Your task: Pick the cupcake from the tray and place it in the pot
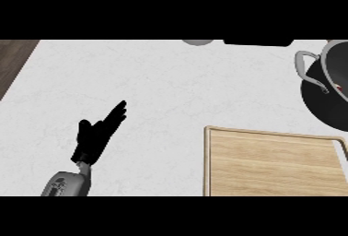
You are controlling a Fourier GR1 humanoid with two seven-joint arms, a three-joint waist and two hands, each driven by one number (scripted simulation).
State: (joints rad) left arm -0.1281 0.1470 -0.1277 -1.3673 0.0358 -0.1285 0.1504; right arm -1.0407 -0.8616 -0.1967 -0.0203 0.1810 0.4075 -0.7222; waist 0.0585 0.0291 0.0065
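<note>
The wooden tray [272, 161] lies at the lower right of the white counter, and nothing stands on the part of it that shows. A dark pot [318, 99] with a silver handle [304, 60] sits at the right edge, partly cut off. A small red and white speck [338, 87] shows inside it; whether it is the cupcake I cannot tell. My left hand [92, 136] is open at the lower left, fingers straight and pointing up and to the right, well left of the tray. It holds nothing. My right hand is out of the picture.
At the top edge a grey round object [197, 42] and a black object [258, 42] are partly cut off. The counter ends at the upper left, where brown wood [12, 57] shows. White counter top [170, 87] spreads between my hand and the pot.
</note>
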